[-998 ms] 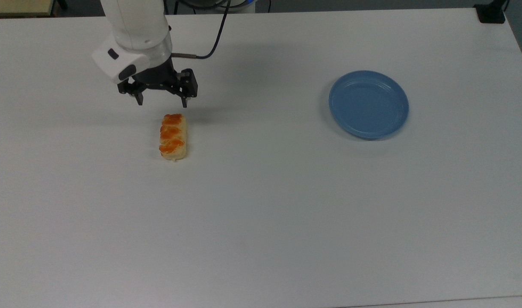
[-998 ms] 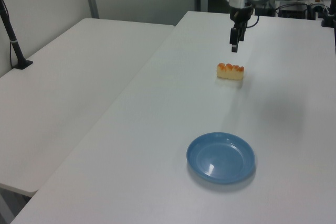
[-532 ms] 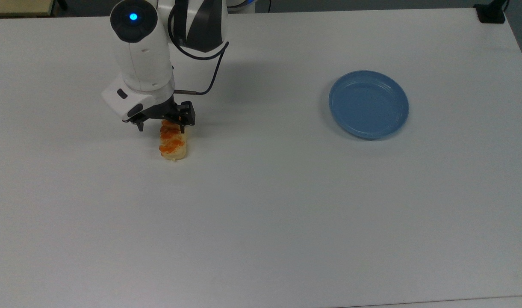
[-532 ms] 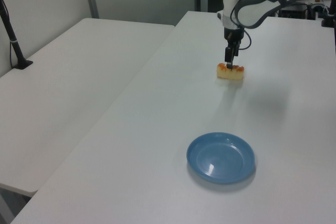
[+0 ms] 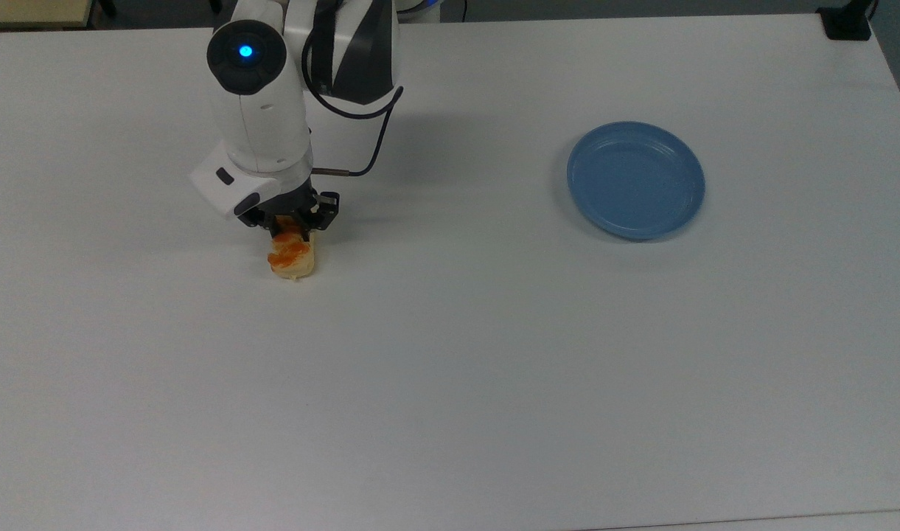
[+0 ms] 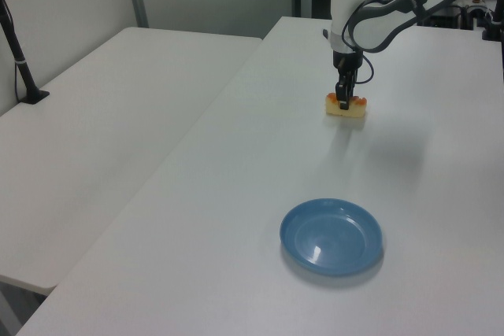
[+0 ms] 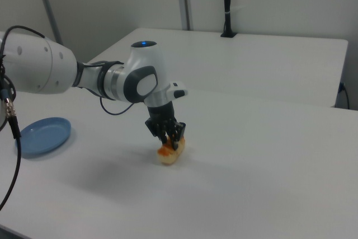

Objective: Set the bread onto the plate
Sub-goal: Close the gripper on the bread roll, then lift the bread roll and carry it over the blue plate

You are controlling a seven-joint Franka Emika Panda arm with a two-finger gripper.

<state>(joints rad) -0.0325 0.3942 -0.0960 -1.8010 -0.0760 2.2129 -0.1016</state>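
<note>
Pincer (image 5: pixel 292 225) down on bread (image 5: pixel 293 258), fingers straddling its middle; grip closure cannot be told. Bread on bench (image 5: pixel 450 369). Plate (image 5: pixel 635 180) well apart

Open white table (image 5: pixel 450 369) is seen all around the plate (image 5: pixel 635 180), the landmark here. Between the plate and the bread (image 5: pixel 293 257), off to the top view's left of the plate, a wide bare stretch of tabletop is shown. That far end of the stretch is occupied by the gripper (image 5: pixel 293 223), which is lowered over the bread with a finger at each side of it, and by the white arm (image 5: pixel 258 110) rising behind. A black cable (image 5: pixel 372 144) is looped beside the arm, on its plate side. A black mount (image 5: pixel 846 22) is seen at the table corner beyond the plate, well apart from it.
</note>
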